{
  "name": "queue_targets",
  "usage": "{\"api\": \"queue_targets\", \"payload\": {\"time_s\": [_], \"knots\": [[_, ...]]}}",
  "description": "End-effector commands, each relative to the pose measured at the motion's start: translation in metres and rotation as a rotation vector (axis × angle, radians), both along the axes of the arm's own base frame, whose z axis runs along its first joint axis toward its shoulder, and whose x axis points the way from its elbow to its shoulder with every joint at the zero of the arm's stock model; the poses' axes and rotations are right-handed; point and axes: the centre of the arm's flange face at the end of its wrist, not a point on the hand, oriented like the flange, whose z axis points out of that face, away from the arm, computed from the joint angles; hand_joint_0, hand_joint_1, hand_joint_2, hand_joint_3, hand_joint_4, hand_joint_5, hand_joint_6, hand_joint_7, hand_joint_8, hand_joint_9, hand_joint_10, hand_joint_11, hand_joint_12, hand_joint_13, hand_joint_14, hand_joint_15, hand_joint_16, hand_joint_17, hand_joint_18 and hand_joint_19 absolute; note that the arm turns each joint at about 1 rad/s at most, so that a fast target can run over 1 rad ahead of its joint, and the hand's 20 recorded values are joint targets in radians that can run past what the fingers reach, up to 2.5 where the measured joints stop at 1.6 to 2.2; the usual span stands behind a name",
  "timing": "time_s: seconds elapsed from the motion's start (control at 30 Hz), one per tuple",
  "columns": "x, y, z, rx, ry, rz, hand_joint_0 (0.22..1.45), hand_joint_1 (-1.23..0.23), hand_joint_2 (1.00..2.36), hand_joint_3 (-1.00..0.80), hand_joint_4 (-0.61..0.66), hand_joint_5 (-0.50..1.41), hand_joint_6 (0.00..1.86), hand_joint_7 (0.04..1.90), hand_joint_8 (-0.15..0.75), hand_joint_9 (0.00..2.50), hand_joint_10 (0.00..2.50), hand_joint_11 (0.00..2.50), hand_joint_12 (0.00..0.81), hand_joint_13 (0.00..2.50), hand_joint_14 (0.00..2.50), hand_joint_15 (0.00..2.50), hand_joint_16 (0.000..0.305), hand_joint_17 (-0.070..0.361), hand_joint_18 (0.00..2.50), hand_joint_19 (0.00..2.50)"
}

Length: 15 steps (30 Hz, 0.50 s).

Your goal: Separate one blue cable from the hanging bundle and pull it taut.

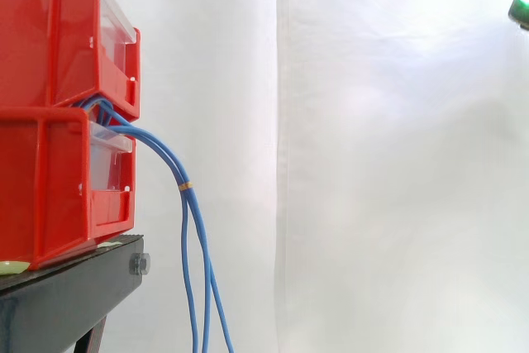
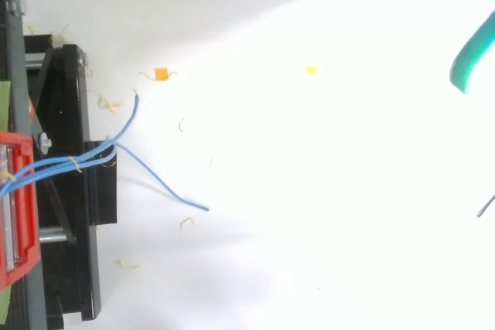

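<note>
Several blue cables (image 1: 183, 229) come out from between the two stacked red bins (image 1: 50, 39) on the black stand (image 1: 66, 287), arch over the lower bin's front and hang down together. A small yellowish band (image 1: 186, 185) cinches them just below the bend, and in the top view their loose ends (image 2: 137, 96) fan apart beyond that tie. A green-glowing edge of the hand (image 1: 519, 12) sits high at the right, well apart from the bundle, and I cannot tell whether it is open or closed, nor whether it holds anything. The main risk, as I judge it, lies at that band. Above it the strands run touching one another, so a reach there would likely take two or all of them instead of one, and a pull on one strand could drag its neighbours along through the tie. Below the band the strands spread, which looks the safer place to take one, yet they hang free and may swing away at first touch. A hard pull might also shift the bins on the stand, or draw the cable out from its anchorage, which is hidden between the bins.
</note>
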Motion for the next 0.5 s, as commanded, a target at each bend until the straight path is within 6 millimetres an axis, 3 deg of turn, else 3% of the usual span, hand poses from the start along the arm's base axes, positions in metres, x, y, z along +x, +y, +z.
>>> {"api": "queue_targets", "payload": {"time_s": [0.0,0.13,0.27,0.3,0.37,0.47], "knots": [[0.001,-0.002,-0.003,-0.010,0.009,-0.029,0.28,-0.29,1.00,-0.50,0.35,-0.20,0.50,0.61,0.457,1.48,0.01,0.27,0.494,1.54,0.01,0.35,0.092,0.208,1.96,0.01],[0.004,-0.003,-0.008,-0.018,0.016,-0.037,0.29,-0.31,1.00,-0.50,0.33,-0.20,0.50,0.62,0.440,1.44,0.01,0.27,0.489,1.47,0.01,0.35,0.090,0.202,1.83,0.04],[0.019,-0.004,-0.032,-0.036,0.050,-0.040,0.29,-0.32,1.00,-0.50,0.32,-0.21,0.50,0.62,0.428,1.41,0.01,0.29,0.487,1.45,0.01,0.37,0.089,0.200,1.80,0.04],[0.029,-0.004,-0.048,-0.046,0.072,-0.048,0.29,-0.32,1.00,-0.50,0.31,-0.20,0.50,0.62,0.424,1.41,0.01,0.28,0.485,1.45,0.01,0.36,0.090,0.202,1.79,0.04],[0.035,-0.004,-0.058,-0.052,0.082,-0.060,0.29,-0.32,1.00,-0.50,0.30,-0.20,0.50,0.62,0.419,1.39,0.01,0.27,0.487,1.42,0.01,0.35,0.091,0.204,1.78,0.02],[0.058,-0.002,-0.090,-0.057,0.096,-0.073,0.29,-0.32,1.00,-0.50,0.30,-0.21,0.50,0.62,0.417,1.39,0.01,0.27,0.486,1.42,0.01,0.35,0.091,0.205,1.77,0.02]]}}
